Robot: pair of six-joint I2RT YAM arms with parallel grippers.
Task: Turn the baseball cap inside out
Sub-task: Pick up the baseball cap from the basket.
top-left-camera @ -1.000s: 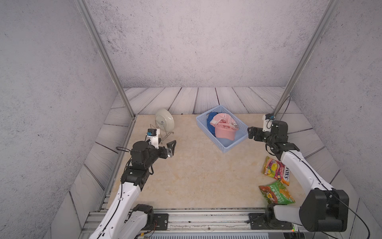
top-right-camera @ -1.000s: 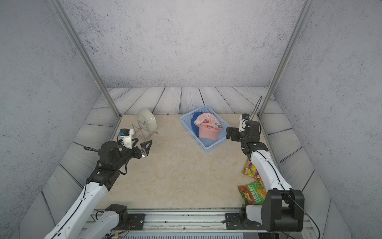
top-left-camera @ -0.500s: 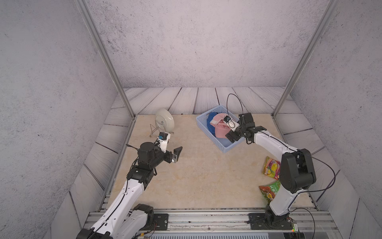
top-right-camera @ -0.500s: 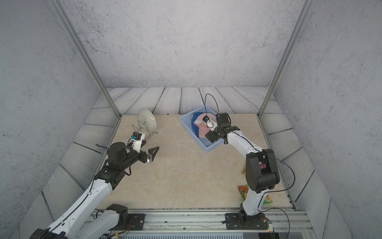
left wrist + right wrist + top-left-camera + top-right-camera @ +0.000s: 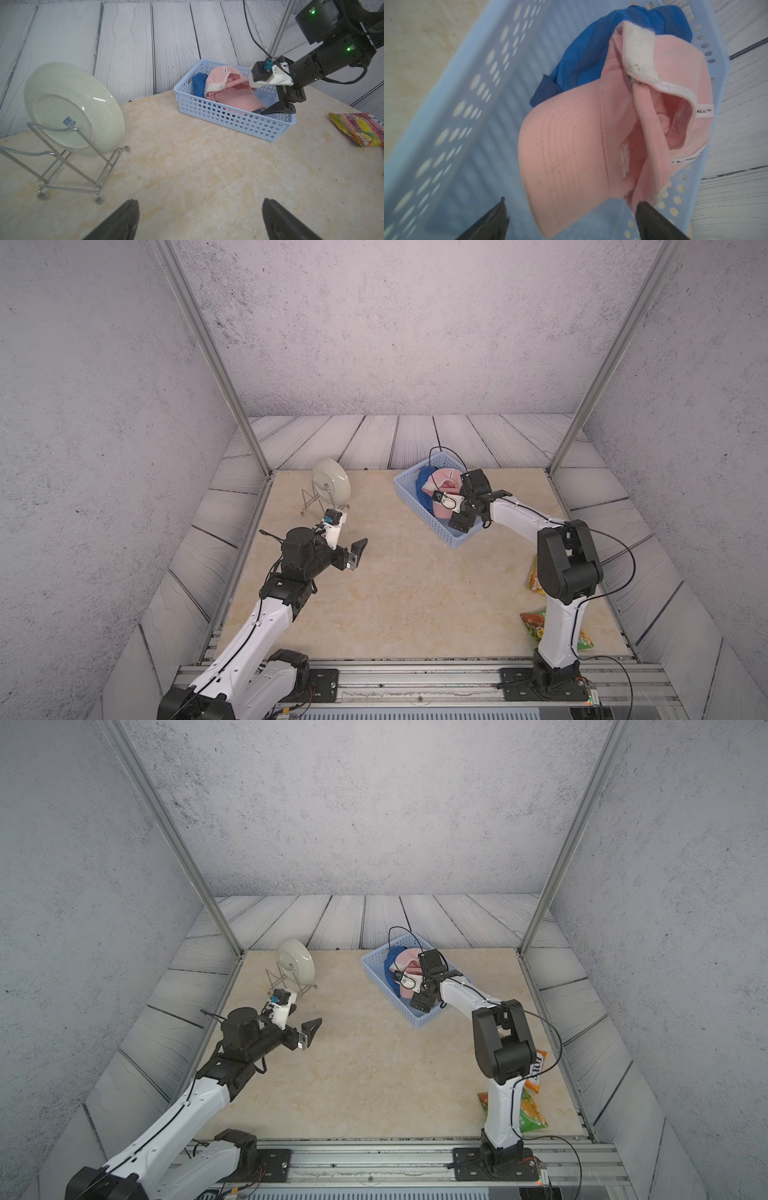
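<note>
Table (image 5: pixel 415 593), pale stone-look top, plank-patterned walls around it.

- Blue perforated basket (image 5: pixel 228 118) sits askew by the far edge, right of the middle.
- Baseball cap (image 5: pixel 564 158) lies inside it. Pink. Brim points to the basket's near end; the crown is crumpled and folded over, with the white sweatband and printed inner tape showing at the opening.
- Blue cloth (image 5: pixel 583 60) is bunched at the basket's far end, touching the cap and partly under its crown.
- Right gripper (image 5: pixel 571 201) hangs over the near end of the basket, pointing down. The jaws are spread wide and grip nothing. In the right wrist view the brim's edge lies between the two fingertips. In the left wrist view one finger (image 5: pixel 276 109) dips inside the basket walls, just beside the brim. Contact with the cloth: cannot tell.
- Left gripper (image 5: pixel 355 554) is held above the table's left side, well apart from the basket and aimed toward it. Jaws wide, nothing between them.
- Pale green plate (image 5: pixel 70 108) stands tilted on a wire rack (image 5: pixel 68 172) near the far-left corner, its underside facing the left arm.
- Two snack bags lie along the right edge: a yellow-orange one (image 5: pixel 536 1065) partly behind the right arm, and a green-and-red one (image 5: pixel 532 1115) nearer the near-right corner.
</note>
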